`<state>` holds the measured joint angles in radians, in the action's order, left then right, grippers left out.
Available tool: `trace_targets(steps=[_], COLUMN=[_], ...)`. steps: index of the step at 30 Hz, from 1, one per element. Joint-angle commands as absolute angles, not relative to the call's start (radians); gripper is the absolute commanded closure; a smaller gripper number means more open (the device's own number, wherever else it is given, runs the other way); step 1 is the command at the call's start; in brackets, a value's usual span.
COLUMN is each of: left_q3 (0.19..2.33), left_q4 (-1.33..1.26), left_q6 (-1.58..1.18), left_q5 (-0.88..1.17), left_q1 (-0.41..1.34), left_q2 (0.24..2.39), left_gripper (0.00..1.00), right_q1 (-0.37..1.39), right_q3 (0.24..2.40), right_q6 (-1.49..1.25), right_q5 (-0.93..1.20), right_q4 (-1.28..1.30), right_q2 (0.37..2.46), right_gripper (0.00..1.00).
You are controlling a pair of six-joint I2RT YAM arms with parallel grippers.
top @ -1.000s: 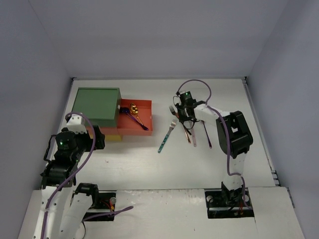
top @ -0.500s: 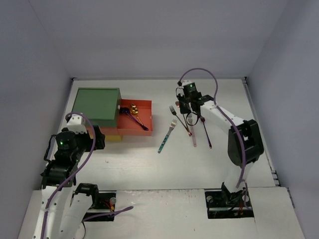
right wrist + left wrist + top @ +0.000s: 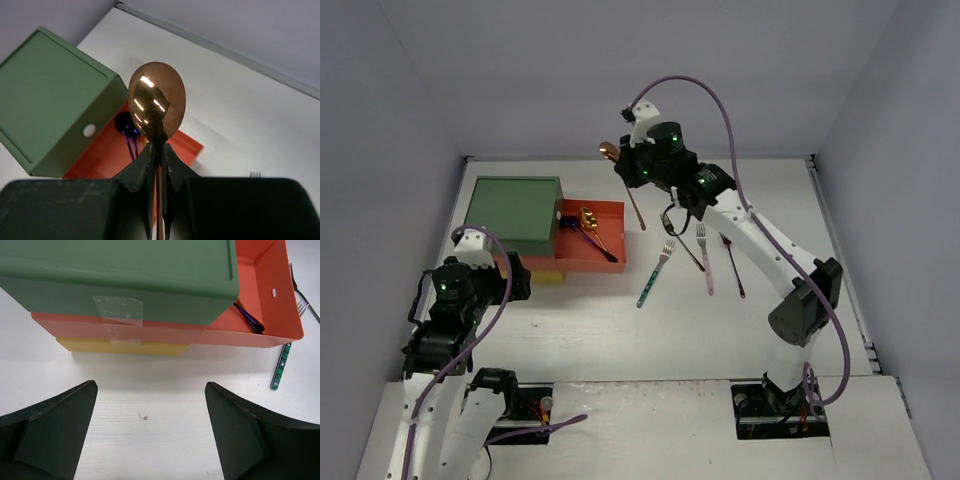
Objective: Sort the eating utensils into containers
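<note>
My right gripper [image 3: 160,147] is shut on the handle of a copper spoon [image 3: 156,102], just below its bowl. The spoon [image 3: 612,155] hangs in the air from this gripper [image 3: 623,172], over the far edge of the pulled-out orange-red drawer [image 3: 610,212]. A gold spoon [image 3: 590,219] and a purple spoon [image 3: 586,234] lie in that drawer. The drawers are stacked under a green top [image 3: 515,210], with the yellow drawer [image 3: 120,346] at the bottom. My left gripper [image 3: 151,390] is open over bare table in front of the stack.
A blue-handled fork [image 3: 654,273], a dark fork [image 3: 682,247], a pink fork [image 3: 705,262] and a dark slim utensil [image 3: 732,266] lie on the white table right of the drawers. Grey walls close off the back and both sides.
My right gripper rose from the utensils on the table with the copper spoon in it and swung up and left towards the drawers. The left arm has not moved.
</note>
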<state>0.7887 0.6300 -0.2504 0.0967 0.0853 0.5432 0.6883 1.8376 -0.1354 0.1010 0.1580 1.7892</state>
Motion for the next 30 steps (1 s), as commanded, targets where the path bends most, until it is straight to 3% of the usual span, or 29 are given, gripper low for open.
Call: trace_targets(steps=[1,8,21,30], left_q3=[0.802,0.801,0.801,0.801], left_q4=[0.566,0.565,0.565,0.565], left_q6=[-0.258,-0.258,-0.258,-0.258], left_q5=[0.101,0.101,0.104,0.104], left_q1=[0.091,0.089,0.089,0.089], left_q2=[0.551,0.543,0.537,0.538], left_gripper=[0.13,0.13,0.13,0.13], right_q1=[0.752,0.803,0.821,0.821], right_q3=[1.967,1.957,1.770,1.777], right_q6=[-0.134,-0.143,-0.081,-0.024], right_q5=[0.123,0.128,0.123,0.136], right_q4=[0.118,0.042,-0.049,-0.052], right_q2=[1.897,1.996,2.016,2.032], right_gripper=[1.00,1.00,1.00,1.00])
